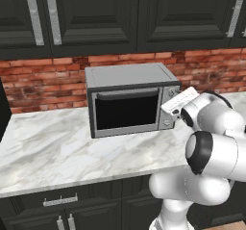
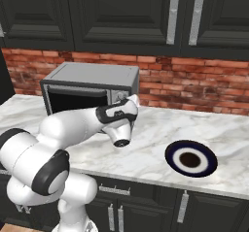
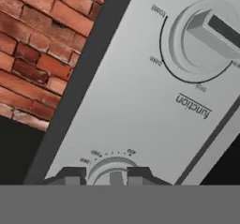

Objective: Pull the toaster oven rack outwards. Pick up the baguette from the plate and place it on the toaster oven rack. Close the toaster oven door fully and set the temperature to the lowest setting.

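The oven (image 1: 130, 100) sits on the marble counter (image 1: 57, 147) against the brick wall, its door (image 1: 127, 109) shut. My gripper (image 3: 110, 175) straddles a small knob (image 3: 111, 168) on its panel, fingers either side; the empty plate (image 2: 191, 158) lies well apart.

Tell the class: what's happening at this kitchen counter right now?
A white robot arm has its end effector up against the control panel of the toaster oven, its fingertips on either side of a knob. The toaster oven door is closed. The plate on the marble counter has no baguette on it. Whether the fingers grip the knob is unclear.
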Motion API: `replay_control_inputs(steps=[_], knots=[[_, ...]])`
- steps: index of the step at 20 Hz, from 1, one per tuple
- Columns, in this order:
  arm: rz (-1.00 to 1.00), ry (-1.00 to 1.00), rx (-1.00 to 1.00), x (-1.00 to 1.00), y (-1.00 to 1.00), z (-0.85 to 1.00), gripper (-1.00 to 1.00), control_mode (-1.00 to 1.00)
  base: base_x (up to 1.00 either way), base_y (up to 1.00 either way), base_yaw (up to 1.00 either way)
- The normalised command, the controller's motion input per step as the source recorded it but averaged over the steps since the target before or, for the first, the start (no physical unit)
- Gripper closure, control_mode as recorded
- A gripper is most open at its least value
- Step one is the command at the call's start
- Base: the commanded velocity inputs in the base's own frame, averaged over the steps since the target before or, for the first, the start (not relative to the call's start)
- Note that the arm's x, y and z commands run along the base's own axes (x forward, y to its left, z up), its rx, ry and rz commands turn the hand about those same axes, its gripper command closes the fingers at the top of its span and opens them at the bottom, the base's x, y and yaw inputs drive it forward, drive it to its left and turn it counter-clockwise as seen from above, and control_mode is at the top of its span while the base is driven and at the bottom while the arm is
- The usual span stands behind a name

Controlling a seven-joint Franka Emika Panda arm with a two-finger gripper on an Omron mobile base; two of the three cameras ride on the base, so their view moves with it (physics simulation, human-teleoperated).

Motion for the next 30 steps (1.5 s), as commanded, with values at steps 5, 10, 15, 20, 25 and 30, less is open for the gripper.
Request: replay_control_inputs(steps=[5, 10, 15, 20, 25, 30], knots=[[0.01, -0.31, -0.43, 0.0, 0.16, 0.05, 1.0, -1.0, 0.0, 0.0, 0.0], [0.07, -0.32, -0.47, 0.0, 0.16, 0.01, 1.0, -1.0, 0.0, 0.0, 0.0], [0.14, -0.36, -0.55, 0.0, 0.14, 0.0, 1.0, -1.0, 0.0, 0.0, 0.0], [0.16, -0.35, -0.59, 0.0, 0.08, 0.0, 1.0, -1.0, 0.0, 0.0, 0.0], [0.17, -0.4, -0.66, 0.0, 0.13, 0.0, 1.0, -1.0, 0.0, 0.0, 0.0], [0.18, -0.44, -0.7, 0.0, 0.17, -0.07, 1.0, -1.0, 0.0, 0.0, 0.0]])
